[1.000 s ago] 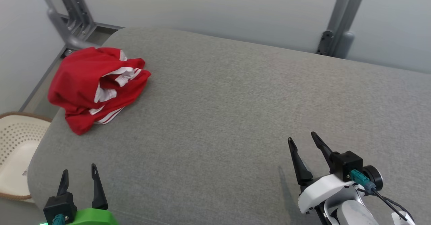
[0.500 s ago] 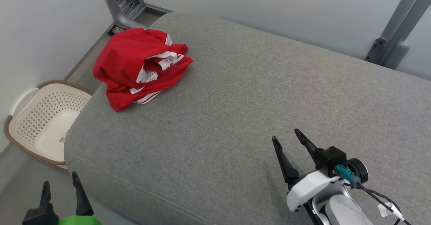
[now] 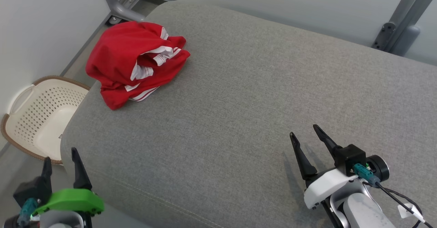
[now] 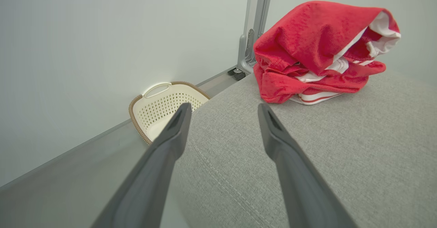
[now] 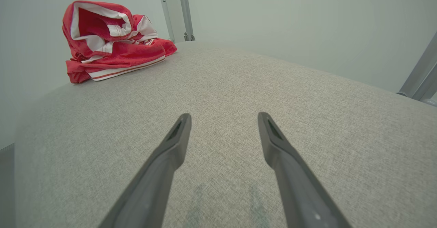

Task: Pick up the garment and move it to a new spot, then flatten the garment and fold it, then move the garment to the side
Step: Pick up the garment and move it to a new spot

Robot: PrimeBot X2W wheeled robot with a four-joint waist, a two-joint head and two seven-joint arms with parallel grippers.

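Left hand [image 3: 60, 154] well apart from garment [image 3: 116, 57].

Light: bright, soft, even across the grey cushion [image 3: 239, 84].
Shadows: faint, thin one on the cushion just beside the right tool [image 3: 304, 130].
Focus: head view sharp; wrist views slightly soft.
Distortion: wrist views bow the cushion's edges.

Matt red cloth garment [image 3: 131, 62] on coarse grey woven upholstery [image 3: 245, 95]; perforated cream plastic basket [image 3: 37, 117].

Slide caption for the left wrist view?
Open left gripper faces a crumpled red garment on the grey cushion; basket on the floor.
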